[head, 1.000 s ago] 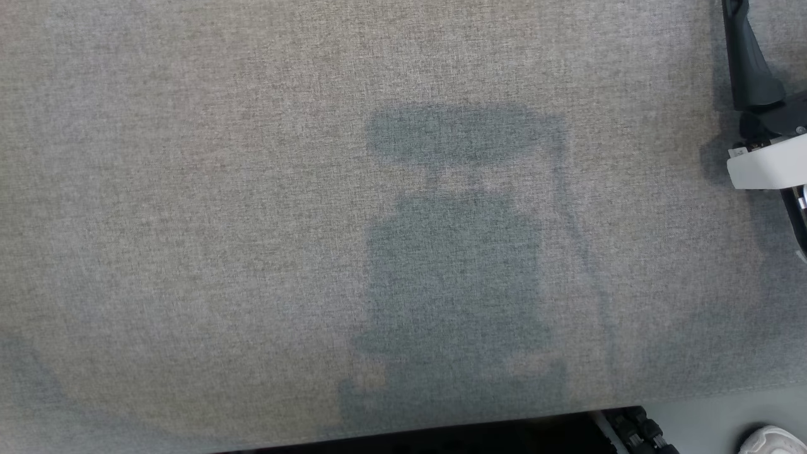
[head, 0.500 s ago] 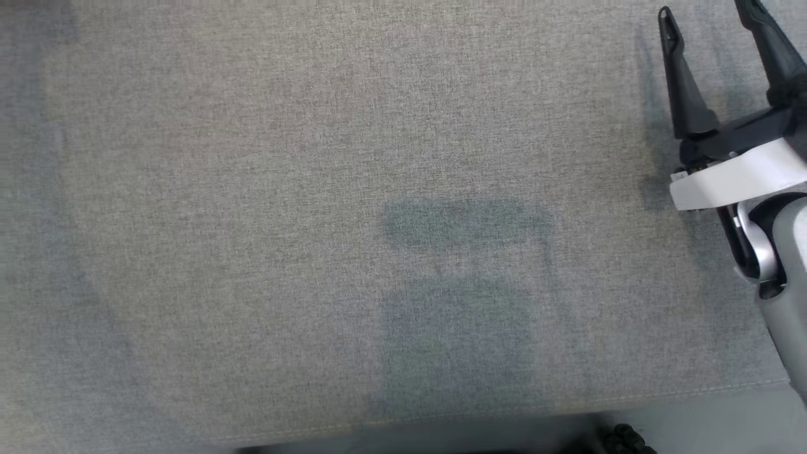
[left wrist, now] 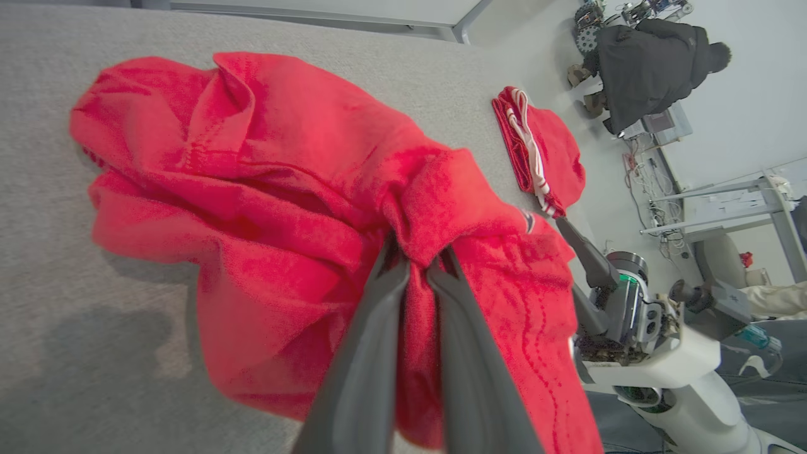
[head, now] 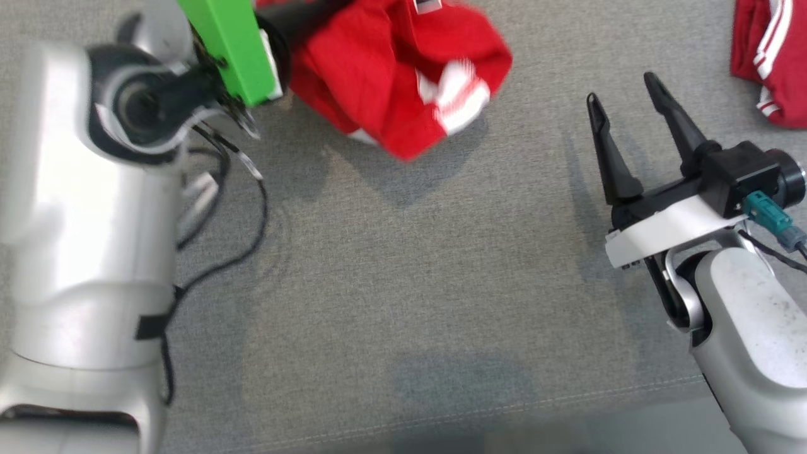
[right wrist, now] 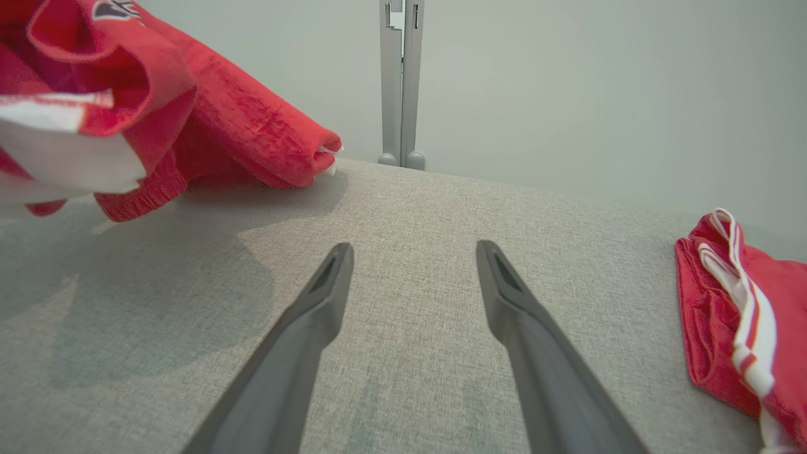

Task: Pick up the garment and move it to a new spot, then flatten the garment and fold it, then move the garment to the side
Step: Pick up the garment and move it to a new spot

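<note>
Garment [left wrist: 284, 208], red with white stripes, is hanging bunched from the left gripper [left wrist: 419, 258], whose jaws are pinching shut on a fold right at their tips, with cloth spilling to either side and below. No clear long axis is showing in that crumple. The right gripper [head: 621, 88] is standing wide and holding nothing. The garment is sitting ahead and off to the left of those jaws, well apart, over the grey surface [head: 403, 284]. A second red garment [right wrist: 737, 315] is lying off to their right.

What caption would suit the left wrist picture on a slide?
Left gripper pinching a bunched red garment over the grey surface.
</note>
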`<state>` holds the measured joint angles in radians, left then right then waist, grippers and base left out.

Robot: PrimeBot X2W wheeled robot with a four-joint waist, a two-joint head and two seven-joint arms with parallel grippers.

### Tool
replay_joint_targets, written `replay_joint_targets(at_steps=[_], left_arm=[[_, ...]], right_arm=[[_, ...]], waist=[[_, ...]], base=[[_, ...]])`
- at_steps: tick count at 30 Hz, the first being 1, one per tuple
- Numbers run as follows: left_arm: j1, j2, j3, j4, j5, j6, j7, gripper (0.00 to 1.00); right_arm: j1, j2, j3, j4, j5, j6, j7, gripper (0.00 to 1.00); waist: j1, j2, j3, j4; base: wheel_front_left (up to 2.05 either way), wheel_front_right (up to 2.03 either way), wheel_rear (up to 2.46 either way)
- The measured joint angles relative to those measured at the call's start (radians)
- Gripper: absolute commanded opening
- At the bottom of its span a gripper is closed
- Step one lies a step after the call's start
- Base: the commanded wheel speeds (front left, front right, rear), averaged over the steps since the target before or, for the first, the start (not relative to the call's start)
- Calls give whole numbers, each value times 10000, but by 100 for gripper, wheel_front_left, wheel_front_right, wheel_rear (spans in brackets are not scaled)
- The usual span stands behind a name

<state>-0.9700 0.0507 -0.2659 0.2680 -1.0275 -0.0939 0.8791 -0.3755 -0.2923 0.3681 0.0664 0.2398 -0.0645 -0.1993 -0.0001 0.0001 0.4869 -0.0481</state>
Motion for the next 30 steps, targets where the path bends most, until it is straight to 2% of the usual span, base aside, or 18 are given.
replay_joint_targets(at_steps=[3,5,11,14,21,25,26,27,28,29,30], left_arm=[[1104,-930,-161,98,-326,251,-318,0],[1778,-1162,-554,140,-326,334,-648,0],[3134,-332,-1735,-48,-69,742,-1450,0],[3378,-261,-2345,-272,-290,1039,-1998,0],[3418,-192,-3085,-696,-817,1567,-3156,0],[3344,-159,-3542,-711,-671,1829,-3998,0],[3302,-159,-3557,-619,-594,1877,-4203,25],[3234,-155,-3553,-477,-454,1910,-4445,43],[3157,-142,-3555,-385,-228,1910,-4707,79],[3057,-136,-3524,-313,-61,1910,-5049,100],[2948,-138,-3461,-232,-65,1910,-5375,100]], right_arm=[[352,121,33,311,84,-2,-35,100],[613,150,88,512,113,-2,-40,100],[1035,360,462,608,171,27,-38,100],[1036,408,644,608,171,94,-38,100],[1071,671,930,625,171,196,-38,100],[1135,784,1116,677,171,226,-38,100],[1134,830,1174,677,171,253,-38,100],[1134,899,1233,677,171,291,-38,100],[1134,972,1298,679,171,295,-38,100],[1134,1049,1350,681,171,318,-38,100],[1134,1101,1390,685,171,362,-38,100]], waist=[[0,0,-405,-208],[0,0,-683,-345],[0,0,-1382,-853],[0,0,-1581,-1209],[0,0,-1855,-1955],[0,0,-1993,-2578],[0,0,-2010,-2702],[0,0,-2022,-2827],[0,0,-2031,-2950],[0,0,-2039,-3078],[0,0,-2043,-3201]], base=[[0,0,0],[0,0,0],[0,0,0],[0,0,0],[0,0,0],[0,0,0],[0,0,0],[0,0,0],[0,0,0],[0,0,0],[0,0,0]])
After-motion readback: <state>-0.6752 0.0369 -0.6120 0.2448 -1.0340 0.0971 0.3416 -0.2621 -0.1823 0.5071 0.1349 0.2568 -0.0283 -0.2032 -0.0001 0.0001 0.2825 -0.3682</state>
